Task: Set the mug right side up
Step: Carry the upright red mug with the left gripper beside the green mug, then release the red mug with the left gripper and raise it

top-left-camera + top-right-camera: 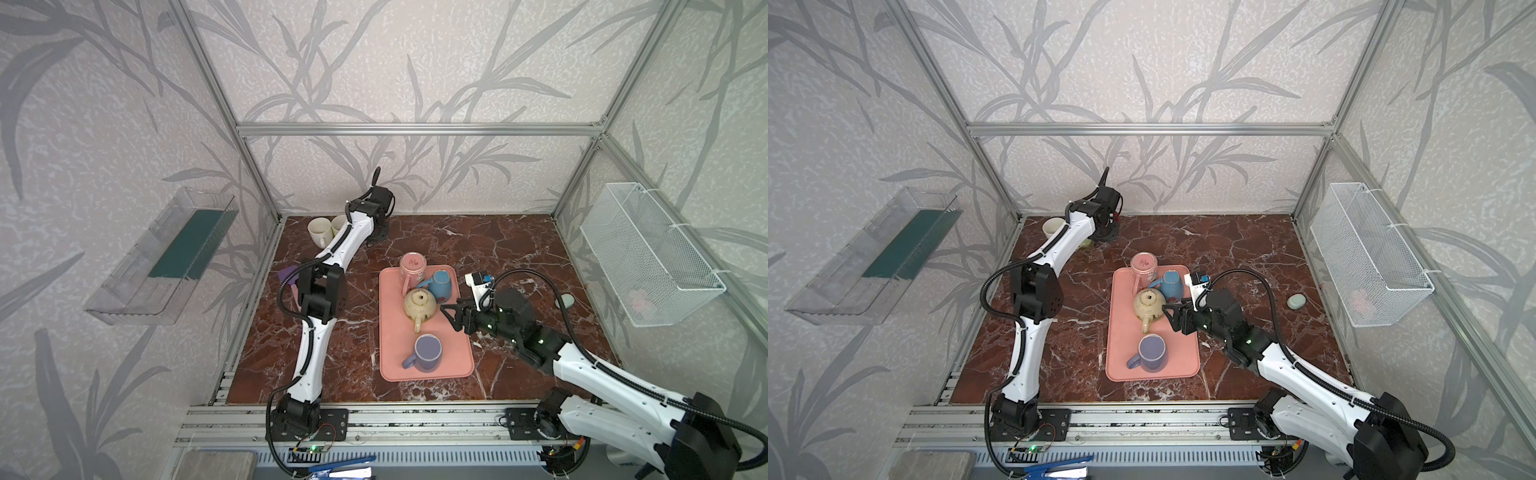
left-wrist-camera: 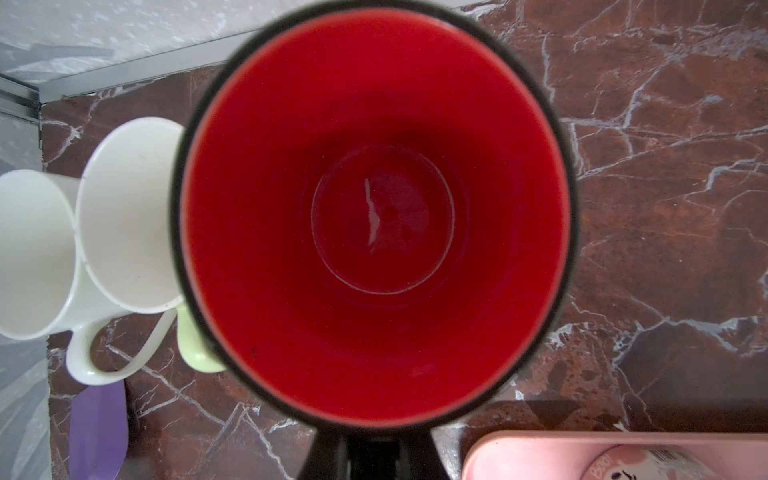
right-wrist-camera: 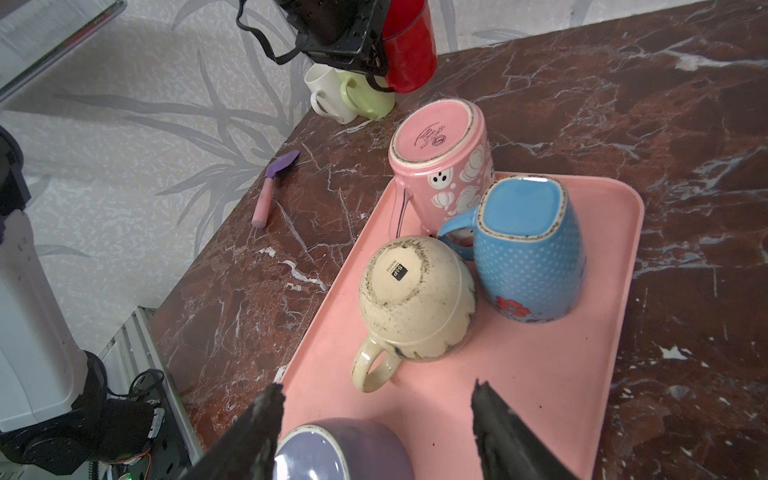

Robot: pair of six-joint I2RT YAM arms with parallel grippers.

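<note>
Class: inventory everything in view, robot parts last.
tray: 1, pink, mid-table
pink mug: 1, pink, inverted, tray's far end
blue mug: 1, blue, inverted, beside it
cream mug: 1, cream, inverted, mid-tray
purple mug: 1, purple, inverted, near end
red mug: 1, red, upright, far-left corner
white mug: 1, white, far-left corner
green mug: 1, pale green, beside it
spoon: 1, purple-pink, table's left
wire basket: 1, white, right wall
clear bin: 1, transparent, left wall
left gripper: 1, black, shut on red mug
right gripper: 1, black, open, over tray
</note>
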